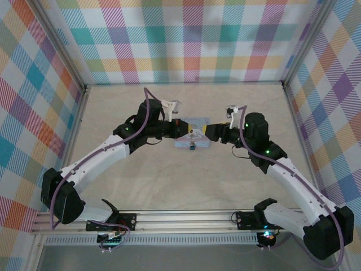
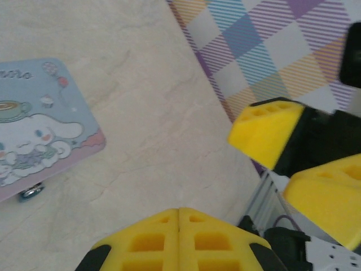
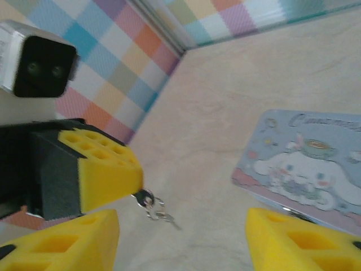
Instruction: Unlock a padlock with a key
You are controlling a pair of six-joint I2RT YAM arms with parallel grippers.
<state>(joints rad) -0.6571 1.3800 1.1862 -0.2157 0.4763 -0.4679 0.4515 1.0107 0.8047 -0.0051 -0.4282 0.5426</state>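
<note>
My left gripper (image 2: 179, 210) is shut, its yellow fingertips pressed together. In the right wrist view its fingers (image 3: 101, 169) pinch the head of the key (image 3: 148, 199), and a small ring with a second thin key (image 3: 168, 217) dangles well above the table. My right gripper (image 3: 181, 221) stands open around empty air, just beside the key. From above, both grippers (image 1: 176, 129) (image 1: 210, 133) meet over the pale blue tin (image 1: 192, 125). The padlock (image 2: 31, 192) is a small metal piece at the tin's near edge (image 1: 193, 147), apart from both grippers.
The cartoon-printed tin (image 2: 39, 130) lies flat in the middle of the beige table (image 1: 141, 107). Checked cloth walls (image 1: 192, 39) close in the back and both sides. An aluminium rail (image 1: 180, 217) runs along the near edge by the arm bases.
</note>
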